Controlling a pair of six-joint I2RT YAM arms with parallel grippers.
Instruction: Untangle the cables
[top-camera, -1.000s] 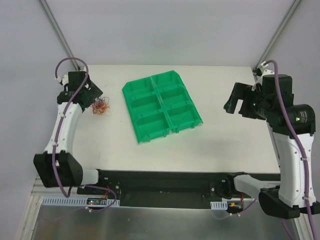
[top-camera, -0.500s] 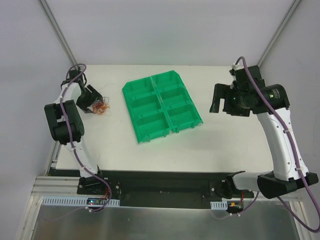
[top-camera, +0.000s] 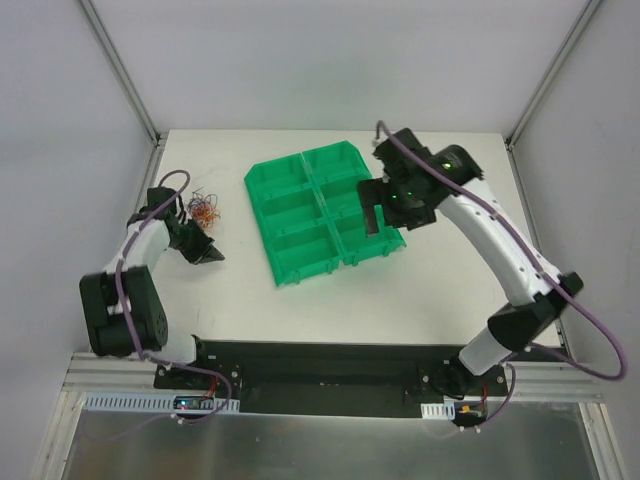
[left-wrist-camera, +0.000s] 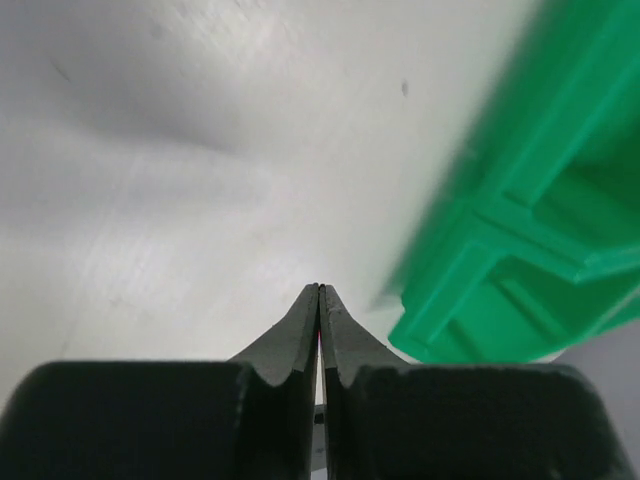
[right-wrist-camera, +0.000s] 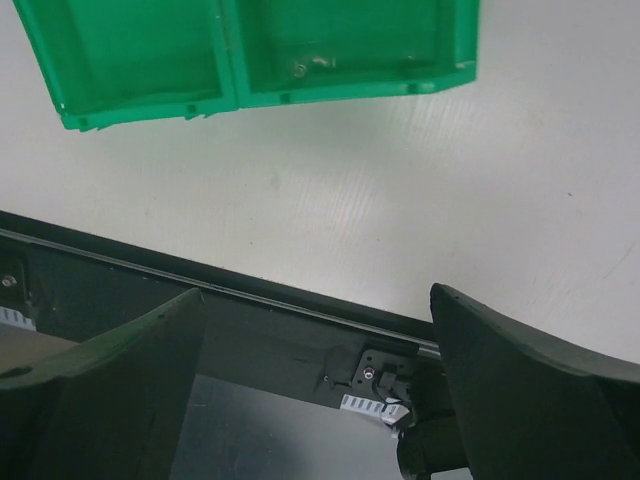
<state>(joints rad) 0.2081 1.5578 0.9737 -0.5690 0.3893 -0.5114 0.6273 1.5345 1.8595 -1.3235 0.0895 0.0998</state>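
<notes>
Spread your left gripper (top-camera: 213, 256), now pressed together at 6 o'clock of the curly orange-and-red hair-thin cables (top-camera: 203, 210) lying at 9 o'clock of the green plastic compartment tray (top-camera: 300, 248), and pinch one outer strand.

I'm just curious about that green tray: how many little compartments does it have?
6, in two columns of three across the green tray: three along its left half, three along its right. The right arm covers part of the right column.
</notes>
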